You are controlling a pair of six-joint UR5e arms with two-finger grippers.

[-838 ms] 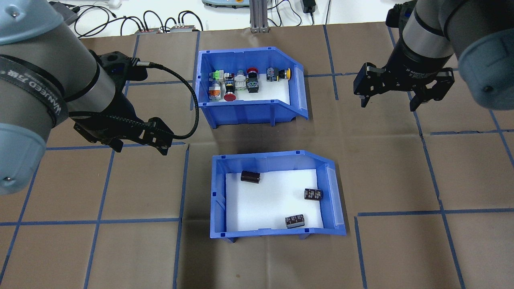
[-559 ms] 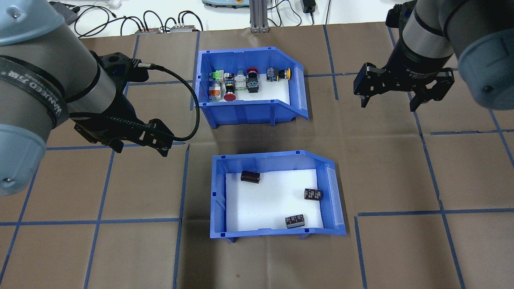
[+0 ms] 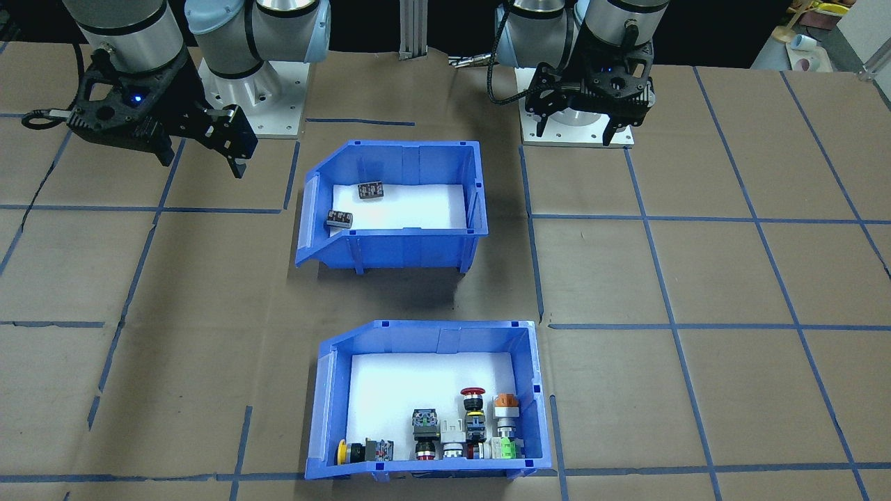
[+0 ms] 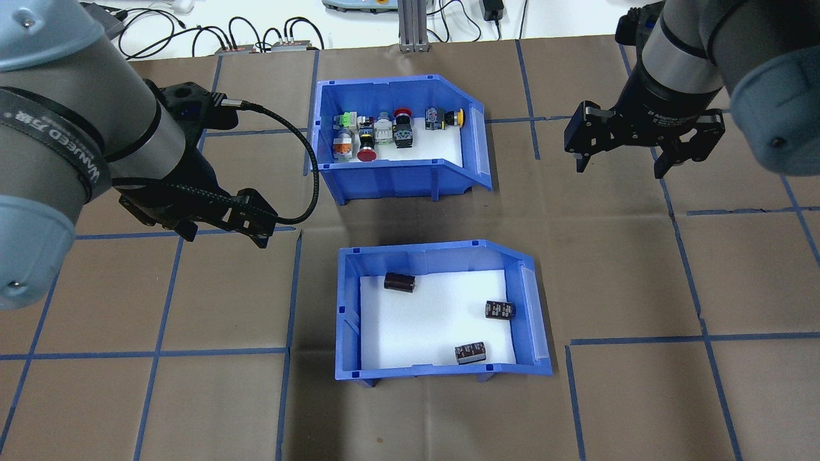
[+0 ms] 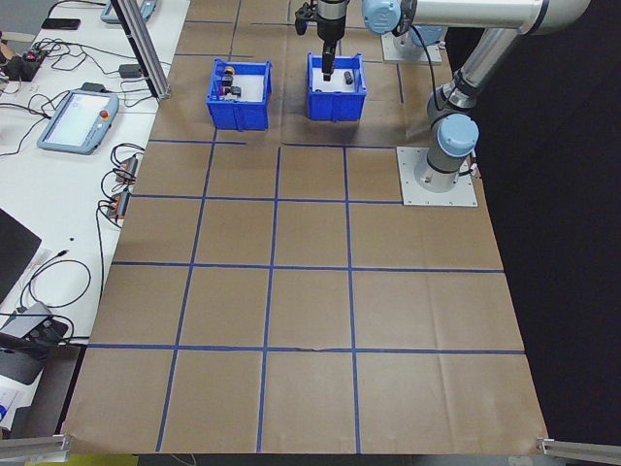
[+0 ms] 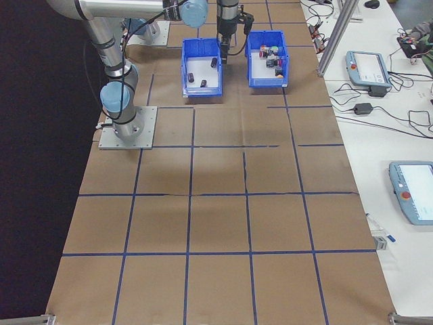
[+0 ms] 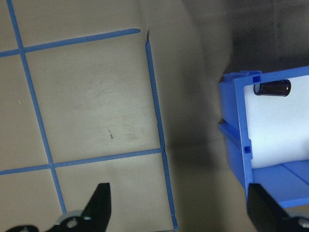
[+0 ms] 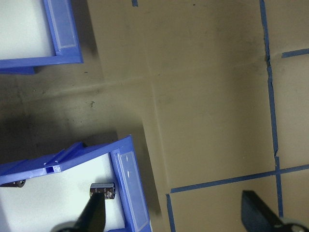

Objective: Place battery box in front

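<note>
battery box (image 4: 442, 307): on table (image 4: 640, 397), btwn both claws, nearer robot than switch bin (image 4: 400, 144); 3 dark cells on foam.
left claw (image 4: 221, 234): wide, empty, just left of box.
right claw (image 4: 621, 163): wide, empty, well apart.

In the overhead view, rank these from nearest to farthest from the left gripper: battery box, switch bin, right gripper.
From the left gripper:
1. Battery box, lower centre, just right of it.
2. Switch bin, upper centre; close to the first.
3. Right gripper, far right.
</note>
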